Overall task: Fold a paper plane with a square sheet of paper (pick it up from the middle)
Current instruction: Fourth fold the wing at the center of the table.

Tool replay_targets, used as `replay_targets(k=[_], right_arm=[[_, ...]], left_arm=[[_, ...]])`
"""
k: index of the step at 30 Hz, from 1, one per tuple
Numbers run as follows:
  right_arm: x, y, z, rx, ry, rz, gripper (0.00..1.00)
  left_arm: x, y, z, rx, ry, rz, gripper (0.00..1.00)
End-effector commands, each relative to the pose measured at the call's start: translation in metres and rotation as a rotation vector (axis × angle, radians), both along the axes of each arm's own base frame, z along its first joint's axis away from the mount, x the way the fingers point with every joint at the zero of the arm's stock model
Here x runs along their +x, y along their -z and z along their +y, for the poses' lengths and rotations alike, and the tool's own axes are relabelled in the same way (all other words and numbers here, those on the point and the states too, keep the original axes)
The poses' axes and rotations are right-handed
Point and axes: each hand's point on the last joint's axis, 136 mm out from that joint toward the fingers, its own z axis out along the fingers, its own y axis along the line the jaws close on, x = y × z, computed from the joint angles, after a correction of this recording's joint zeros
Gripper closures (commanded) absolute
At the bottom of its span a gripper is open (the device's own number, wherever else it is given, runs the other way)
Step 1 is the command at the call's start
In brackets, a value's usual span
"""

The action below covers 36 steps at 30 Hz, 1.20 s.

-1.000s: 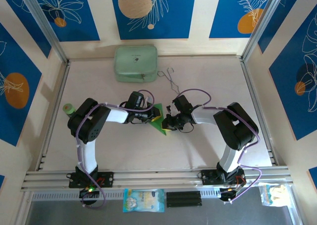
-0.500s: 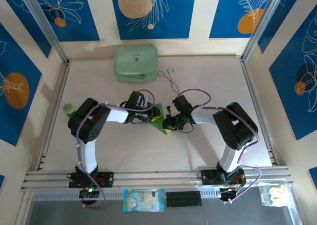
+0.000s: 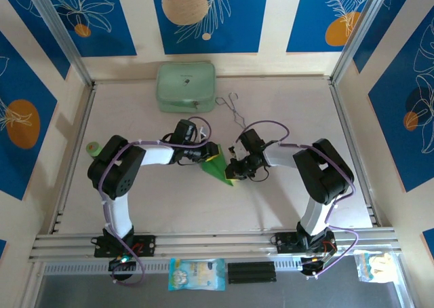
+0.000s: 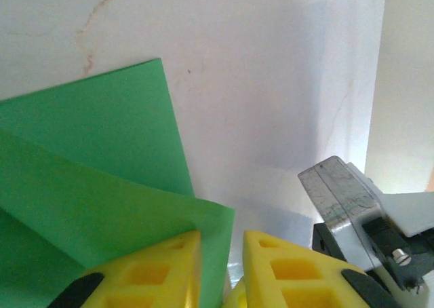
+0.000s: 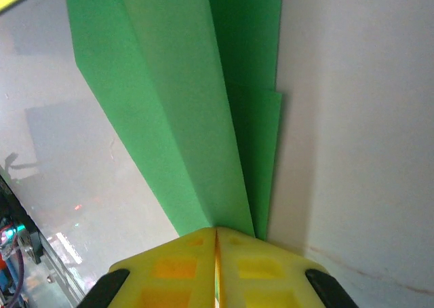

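Note:
The green sheet of paper (image 3: 218,168) lies mid-table, folded into a narrow pointed dart with layered flaps (image 5: 183,104). My right gripper (image 3: 232,167) comes in from the right and is shut on the dart's narrow end, its yellow tips (image 5: 217,231) pressed together on the paper. From the left, my left gripper (image 3: 210,154) reaches the wide end. Its yellow fingers (image 4: 224,239) stand a little apart, and one raised flap (image 4: 102,186) passes between them, resting against the left finger. A gap shows beside the other finger.
A pale mint case (image 3: 186,86) sits at the back, with thin wire tongs (image 3: 232,108) to its right. A small green roll (image 3: 93,147) lies by the left arm's elbow. The right gripper's metal and black body (image 4: 359,216) is close to my left fingers.
The left arm has swung its elbow outward to the left and its gripper has shifted slightly back. The paper now looks narrower from above. The right gripper has kept its hold.

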Motion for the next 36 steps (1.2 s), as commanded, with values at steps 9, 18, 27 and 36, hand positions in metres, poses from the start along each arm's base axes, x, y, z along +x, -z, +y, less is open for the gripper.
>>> replay_targets(k=[9, 18, 27, 36], right_arm=[[-0.014, 0.011, -0.014, -0.051, -0.02, 0.071, 0.9], [-0.013, 0.01, -0.014, -0.048, -0.013, 0.074, 0.9], [-0.002, -0.025, 0.004, 0.054, -0.003, 0.03, 0.9], [0.012, -0.04, 0.024, 0.06, 0.017, -0.019, 0.9]], left_arm=[[0.008, 0.006, -0.003, 0.006, 0.019, -0.011, 0.77], [0.008, 0.02, 0.001, 0.037, 0.007, 0.016, 0.77], [0.004, 0.038, 0.01, 0.1, -0.016, 0.059, 0.78], [-0.003, 0.052, 0.019, 0.167, -0.029, 0.108, 0.79]])
